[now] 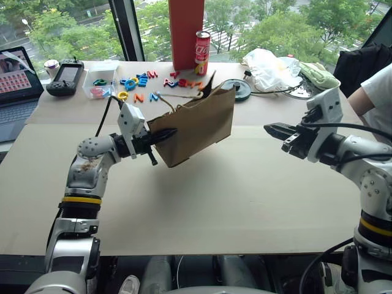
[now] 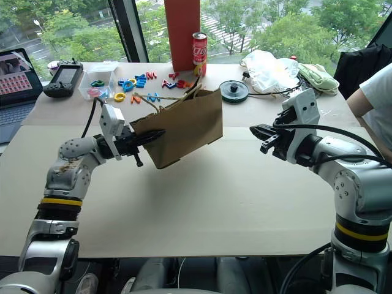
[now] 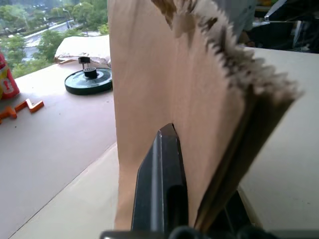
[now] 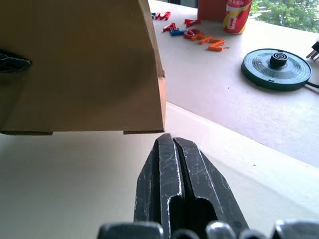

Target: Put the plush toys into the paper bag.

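We see the left end effector (image 1: 166, 134) clamped on one edge of the paper bag (image 1: 199, 122), holding it tilted in the air above the table (image 1: 233, 196). The right end effector (image 1: 272, 130), fingers pressed together and empty, hovers apart from the bag's other side. Behind the bag lie coloured letters (image 1: 138, 82), a red can (image 1: 201, 52) and a round green disc (image 1: 236, 89).

The brown paper bag (image 1: 199, 125) is held clear of the table, tilted, with its serrated mouth raised toward the window and its cord handles hanging loose at that end. One side wall is pinched at the edge nearer the robot's left. The toys cannot be made out.
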